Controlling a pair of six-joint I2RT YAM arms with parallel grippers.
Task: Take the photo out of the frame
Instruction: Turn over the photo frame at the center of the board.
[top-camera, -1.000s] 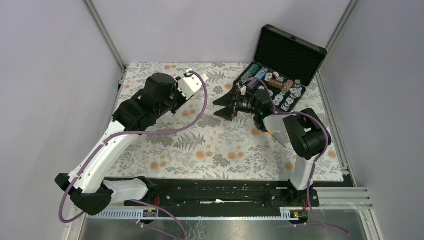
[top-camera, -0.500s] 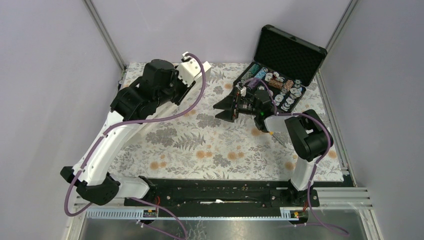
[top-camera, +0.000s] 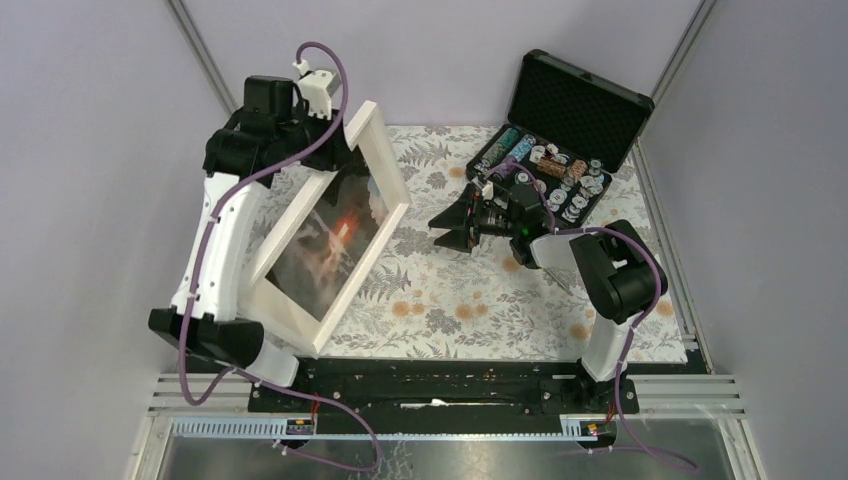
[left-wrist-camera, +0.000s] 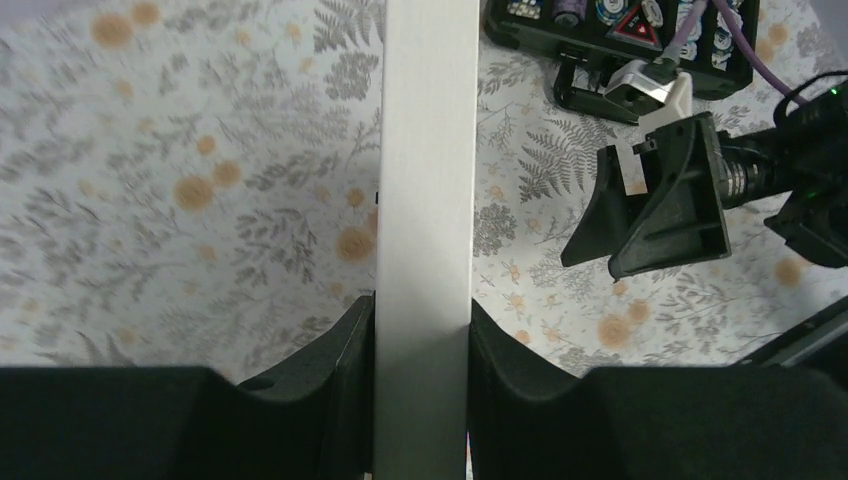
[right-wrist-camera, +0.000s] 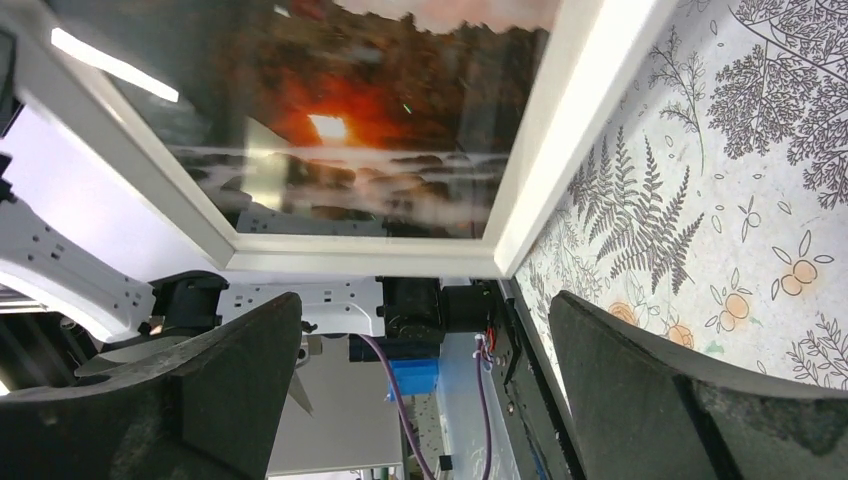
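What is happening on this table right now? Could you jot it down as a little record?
left gripper: shut on the upper edge of the frame, holding it tilted up
right gripper: open, empty, hovering beside the frame
photo: inside the frame, not yet taken out
case of poker chips: open, far right corner of the table
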